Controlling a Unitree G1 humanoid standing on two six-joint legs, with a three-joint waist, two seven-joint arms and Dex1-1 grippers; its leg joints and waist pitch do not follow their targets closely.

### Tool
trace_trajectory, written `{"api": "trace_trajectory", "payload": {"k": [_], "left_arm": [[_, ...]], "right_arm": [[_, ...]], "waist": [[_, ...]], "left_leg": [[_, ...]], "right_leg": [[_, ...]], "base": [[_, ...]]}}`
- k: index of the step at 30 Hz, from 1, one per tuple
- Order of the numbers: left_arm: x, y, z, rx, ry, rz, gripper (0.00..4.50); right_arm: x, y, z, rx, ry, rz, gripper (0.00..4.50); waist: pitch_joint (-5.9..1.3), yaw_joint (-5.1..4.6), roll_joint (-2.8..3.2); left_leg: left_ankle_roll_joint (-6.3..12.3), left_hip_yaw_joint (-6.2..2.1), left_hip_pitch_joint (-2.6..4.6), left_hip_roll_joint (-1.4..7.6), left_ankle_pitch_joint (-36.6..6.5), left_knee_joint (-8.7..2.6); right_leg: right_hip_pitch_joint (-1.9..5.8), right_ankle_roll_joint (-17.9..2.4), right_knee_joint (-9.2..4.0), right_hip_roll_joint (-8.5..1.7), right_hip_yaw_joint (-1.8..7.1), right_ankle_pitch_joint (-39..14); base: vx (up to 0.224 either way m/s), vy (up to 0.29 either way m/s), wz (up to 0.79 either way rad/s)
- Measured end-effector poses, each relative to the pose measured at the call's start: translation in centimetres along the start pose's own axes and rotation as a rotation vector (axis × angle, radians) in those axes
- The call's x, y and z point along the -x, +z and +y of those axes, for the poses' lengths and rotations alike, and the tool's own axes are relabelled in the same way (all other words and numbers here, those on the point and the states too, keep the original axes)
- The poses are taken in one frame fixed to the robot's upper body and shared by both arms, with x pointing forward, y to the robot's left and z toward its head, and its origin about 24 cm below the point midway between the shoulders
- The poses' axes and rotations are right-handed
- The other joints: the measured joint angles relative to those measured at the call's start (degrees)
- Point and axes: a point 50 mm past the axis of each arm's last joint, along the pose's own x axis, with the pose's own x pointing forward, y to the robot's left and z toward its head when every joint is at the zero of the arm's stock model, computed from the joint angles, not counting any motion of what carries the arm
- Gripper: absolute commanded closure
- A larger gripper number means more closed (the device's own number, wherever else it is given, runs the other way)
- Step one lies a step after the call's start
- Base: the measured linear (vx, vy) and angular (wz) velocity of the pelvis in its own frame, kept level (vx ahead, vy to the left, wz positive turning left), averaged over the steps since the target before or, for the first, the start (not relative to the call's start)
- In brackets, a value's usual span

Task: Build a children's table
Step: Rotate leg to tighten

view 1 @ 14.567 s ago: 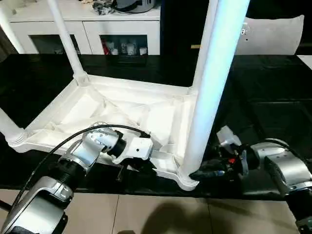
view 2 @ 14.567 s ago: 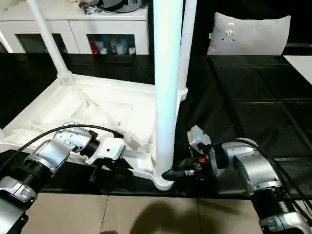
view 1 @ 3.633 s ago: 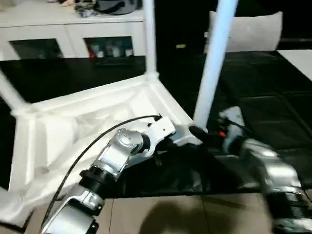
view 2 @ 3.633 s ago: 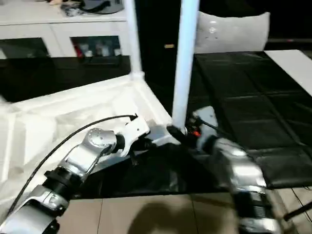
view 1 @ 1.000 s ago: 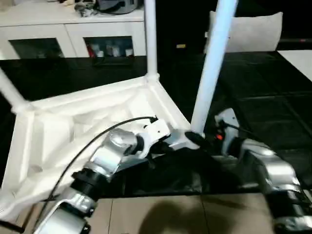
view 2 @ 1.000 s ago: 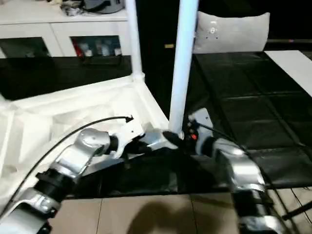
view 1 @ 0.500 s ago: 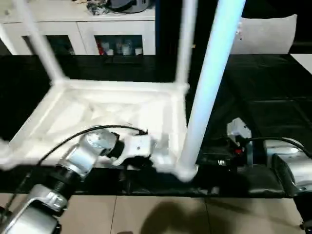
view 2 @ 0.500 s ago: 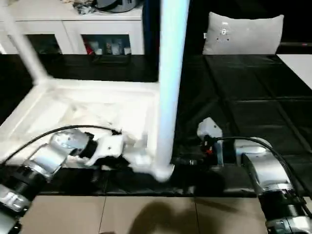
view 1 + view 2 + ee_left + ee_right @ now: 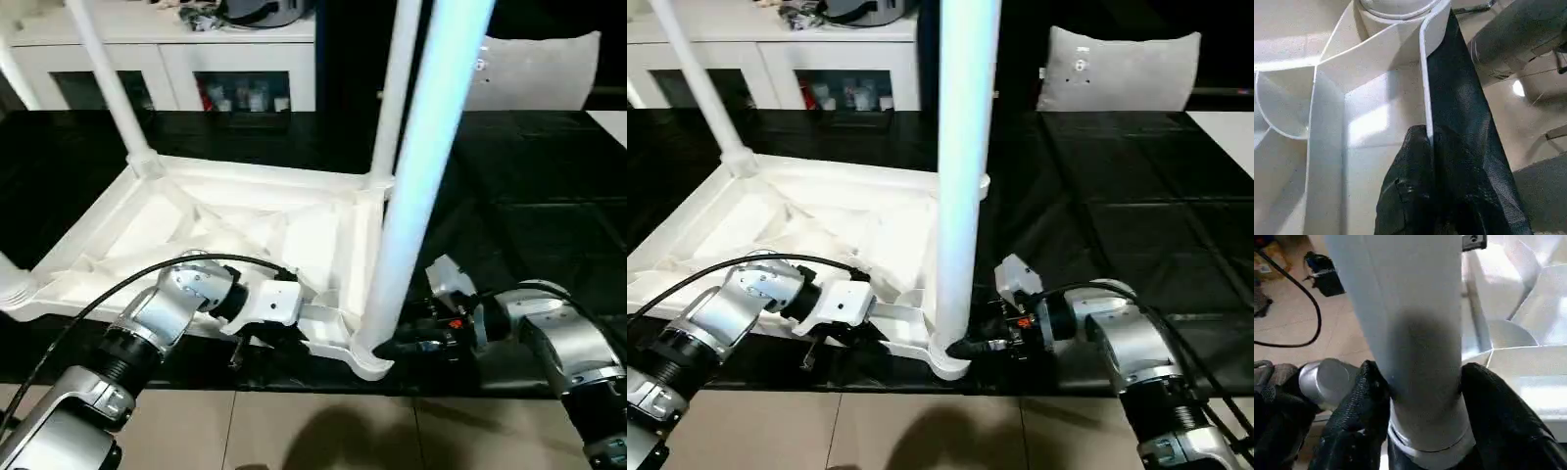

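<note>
With the children's table [image 9: 245, 230] lying upside down on the black tabletop [image 9: 549, 196] at centre frame, legs look seated in all the corner sockets in view, nearest leg [image 9: 411, 186] included. Left claw [image 9: 1425, 196] is pinched shut on the near rim wall. Right claw [image 9: 1420, 396] has a finger either side of the nearest leg's base, pressed against it. Judgement: assembly near done; what's left is checking seating and flipping upright.
</note>
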Motion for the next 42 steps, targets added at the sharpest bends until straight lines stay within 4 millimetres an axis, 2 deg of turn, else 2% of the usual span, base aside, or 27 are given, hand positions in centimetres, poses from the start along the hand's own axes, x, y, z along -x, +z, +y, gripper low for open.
{"api": "trace_trajectory", "payload": {"k": [10,16,18,19,22,24,27,31,33,34,39,42], "left_arm": [[0.0,-0.1,0.0,0.002,0.0,-0.002,4.5],[0.0,-0.3,0.1,0.102,0.032,-0.027,4.5],[0.1,-0.7,0.5,0.196,0.119,-0.032,4.5],[0.2,-0.9,0.9,0.241,0.191,-0.027,4.5],[-0.8,-0.6,2.1,0.343,0.364,-0.052,4.5],[-1.6,-0.1,2.7,0.384,0.43,-0.073,4.5],[-2.7,0.5,3.5,0.468,0.538,-0.1,4.5],[-3.4,1.1,4.0,0.518,0.612,-0.113,4.5],[-3.6,1.3,4.1,0.52,0.621,-0.114,4.5],[-3.6,1.4,4.2,0.516,0.623,-0.112,4.5],[-4.2,2.1,4.1,0.479,0.593,-0.117,4.5],[-4.0,2.1,3.9,0.439,0.558,-0.119,4.5]], "right_arm": [[-0.2,-0.1,0.0,-0.011,0.004,-0.008,2.58],[-0.4,-0.1,0.0,-0.047,-0.023,-0.022,2.59],[-1.0,-0.1,-0.7,-0.067,-0.139,-0.052,2.59],[-1.4,0.0,-1.3,-0.08,-0.241,-0.083,2.59],[-2.3,0.0,-3.3,-0.142,-0.528,-0.167,2.59],[-2.7,0.4,-4.2,-0.169,-0.647,-0.182,2.59],[-3.7,0.9,-5.5,-0.226,-0.812,-0.217,2.59],[-4.4,1.3,-6.1,-0.254,-0.925,-0.249,2.59],[-4.3,1.3,-6.2,-0.244,-0.942,-0.254,1.91],[-4.3,1.3,-6.2,-0.238,-0.945,-0.256,1.91],[-3.3,0.8,-5.8,-0.221,-0.917,-0.251,1.5],[-1.6,0.2,-5.2,-0.199,-0.835,-0.244,1.15]], "waist": [[0.0,-0.06,0.0],[-0.02,-0.01,0.03],[-0.03,-0.6,0.02],[-0.03,-1.22,0.01],[-0.04,-3.96,0.03],[-0.02,-5.21,-0.05],[-0.04,-5.96,-0.06],[-0.04,-6.03,-0.05],[-0.07,-6.0,-0.02],[-0.07,-5.94,-0.01],[-0.07,-4.71,0.09],[-0.05,-3.77,0.06]], "left_leg": [[-0.01,0.0,0.0,0.01,0.01,-0.01],[-0.02,0.01,0.03,0.01,0.02,0.0],[-0.13,0.01,0.12,0.01,0.09,0.0],[-0.23,0.02,0.14,0.01,0.16,-0.02],[-0.28,0.07,0.16,0.01,0.18,0.0],[-0.27,0.09,0.13,0.01,0.17,0.02],[-0.25,0.03,0.13,0.0,0.17,-0.01],[-0.21,-0.05,0.05,0.01,0.14,-0.06],[-0.11,-0.04,0.03,-0.01,0.07,-0.06],[-0.08,-0.04,0.0,-0.01,0.05,-0.08],[0.01,-0.03,-0.09,-0.01,-0.01,-0.15],[0.03,-0.02,-0.12,-0.01,-0.01,-0.16]], "right_leg": [[0.01,0.0,0.08,0.02,0.01,0.0],[0.05,0.0,0.09,0.01,0.02,0.0],[0.12,-0.04,0.13,0.02,0.01,0.04],[0.09,-0.04,0.11,0.02,0.01,0.05],[0.11,-0.01,-0.08,0.01,-0.02,0.07],[0.12,0.01,-0.14,0.01,-0.02,0.08],[0.14,-0.01,-0.13,0.05,-0.03,0.09],[0.13,-0.02,-0.13,0.09,-0.03,0.1],[0.13,-0.02,-0.13,0.07,-0.01,0.1],[0.11,-0.02,-0.13,0.07,-0.01,0.09],[-0.01,-0.03,-0.11,0.04,0.0,-0.01],[-0.07,-0.06,-0.05,0.05,0.0,-0.07]], "base": [[0.0,0.0,0.0],[0.0,0.0,0.0],[0.0,0.0,0.0],[0.0,0.0,0.0],[0.0,0.0,0.0],[0.0,0.0,0.0],[0.0,0.0,0.0],[0.0,0.0,0.0],[0.0,0.0,0.0],[0.0,0.0,0.0],[0.0,0.0,0.0],[0.0,0.0,0.0]]}}
